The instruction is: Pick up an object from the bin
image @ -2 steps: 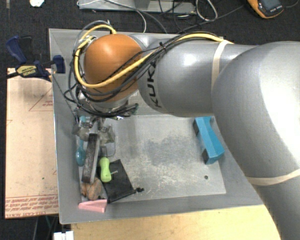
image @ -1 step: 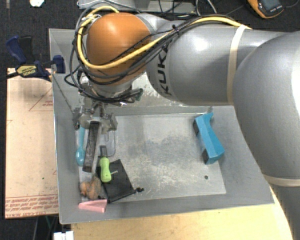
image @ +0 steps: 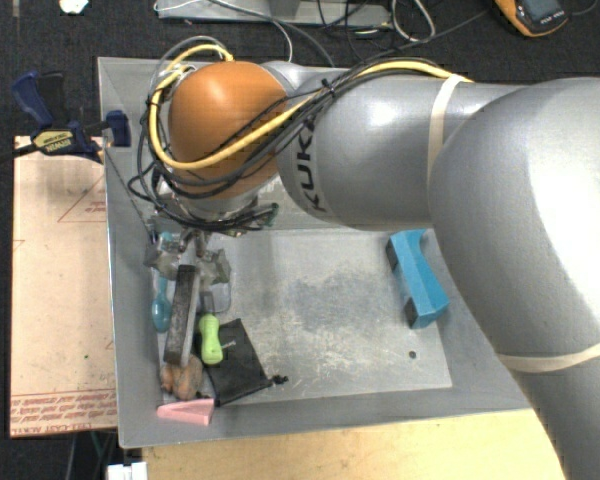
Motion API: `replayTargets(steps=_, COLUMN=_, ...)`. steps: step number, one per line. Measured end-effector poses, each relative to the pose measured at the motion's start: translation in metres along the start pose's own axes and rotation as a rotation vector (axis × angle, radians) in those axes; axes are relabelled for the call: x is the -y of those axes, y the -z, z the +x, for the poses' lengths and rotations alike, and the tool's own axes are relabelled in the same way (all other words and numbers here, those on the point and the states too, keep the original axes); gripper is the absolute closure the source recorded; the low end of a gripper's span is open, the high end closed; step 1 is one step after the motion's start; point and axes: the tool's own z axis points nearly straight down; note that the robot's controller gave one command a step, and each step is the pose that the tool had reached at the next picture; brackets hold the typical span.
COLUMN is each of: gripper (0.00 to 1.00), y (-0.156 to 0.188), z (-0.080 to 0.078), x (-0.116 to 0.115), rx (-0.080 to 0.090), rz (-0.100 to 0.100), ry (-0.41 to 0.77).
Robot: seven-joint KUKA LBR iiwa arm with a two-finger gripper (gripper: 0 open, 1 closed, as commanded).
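I am reporting on the gripper [image: 188, 260], which is hanging low over the bin [image: 330, 313] on the view's left, directly beneath the orange wrist cover [image: 225, 118]; I am unable to tell whether it is spread or pressed together, since the cover and cables are masking much of it; nothing is showing plainly in its grasp, so I am recording no hold; just below it a long dark bar-shaped thing [image: 181, 318] is lying lengthwise along the left wall, its upper end reaching up to the gripper, and whether the two are touching I cannot tell; I am judging this bar to be the likeliest thing for the pick; a teal translucent piece [image: 160, 308] is lying on its wall side, a small green piece [image: 210, 340] and a flat black piece [image: 240, 366] on its other side, with a brown lump [image: 181, 376] and a pink wedge [image: 185, 411] near the corner below; a blue block [image: 417, 276] is lying well apart, toward the bin's right; I am assessing the task as standing at the approach stage, with a confirmed grip and the lift clear of the bin not yet done.
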Motion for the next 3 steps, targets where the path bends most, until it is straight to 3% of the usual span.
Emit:
replayTargets(steps=1, gripper=1.0, y=0.093, z=-0.007, x=0.006, rx=0.02, rz=0.022, ry=-0.004)
replayTargets(steps=2, gripper=1.0, y=0.026, z=-0.001, x=-0.001, rx=0.0, rz=-0.005, ry=-0.004)
replayTargets(steps=3, gripper=1.0, y=0.088, z=-0.007, x=0.005, rx=0.025, rz=0.022, ry=-0.008)
